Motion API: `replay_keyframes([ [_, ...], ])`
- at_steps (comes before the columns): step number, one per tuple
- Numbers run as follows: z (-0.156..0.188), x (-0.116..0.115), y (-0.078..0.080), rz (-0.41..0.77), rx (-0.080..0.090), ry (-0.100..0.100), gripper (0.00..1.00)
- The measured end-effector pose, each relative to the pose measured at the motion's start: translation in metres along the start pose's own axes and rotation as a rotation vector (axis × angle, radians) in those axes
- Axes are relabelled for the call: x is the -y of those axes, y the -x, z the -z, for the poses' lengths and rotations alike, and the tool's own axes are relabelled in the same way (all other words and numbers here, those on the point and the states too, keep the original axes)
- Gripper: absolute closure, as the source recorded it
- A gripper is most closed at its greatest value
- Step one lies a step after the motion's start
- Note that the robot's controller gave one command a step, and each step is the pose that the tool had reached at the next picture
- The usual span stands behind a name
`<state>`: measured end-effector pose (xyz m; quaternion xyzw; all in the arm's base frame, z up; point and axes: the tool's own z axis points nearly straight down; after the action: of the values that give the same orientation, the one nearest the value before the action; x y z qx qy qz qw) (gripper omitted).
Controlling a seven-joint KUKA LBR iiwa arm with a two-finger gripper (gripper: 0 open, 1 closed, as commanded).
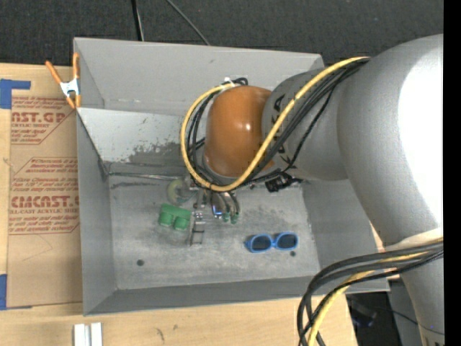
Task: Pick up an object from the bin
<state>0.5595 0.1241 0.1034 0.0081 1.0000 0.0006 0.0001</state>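
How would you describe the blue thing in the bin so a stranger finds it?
In the grey metal bin, find the end effector over the floor. To its right in the view lies a small blue pair of toy sunglasses, alone. Two rounded lenses and blue colour separate it from the green piece.

Bright, even light comes from overhead. My orange wrist cover (234, 130) shows a soft highlight, my pale arm shell (407, 135) glares near white, and the bin (144, 265) floor lies duller grey.

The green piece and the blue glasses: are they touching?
Apart. The camera view shows bare bin floor between the green piece and the blue glasses.
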Motion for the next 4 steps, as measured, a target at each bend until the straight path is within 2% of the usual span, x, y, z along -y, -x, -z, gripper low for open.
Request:
replay_keyframes([
  [1, -0.032, -0.015, -0.011, -0.241, 0.007, 0.002, 0.0],
  [2, -0.031, -0.016, -0.01, -0.241, 0.003, 0.001, 0.0],
  [3, -0.031, -0.016, -0.01, -0.241, 0.004, 0.001, 1.0],
  [4, 0.019, -0.017, -0.009, -0.241, 0.005, 0.002, 1.0],
])
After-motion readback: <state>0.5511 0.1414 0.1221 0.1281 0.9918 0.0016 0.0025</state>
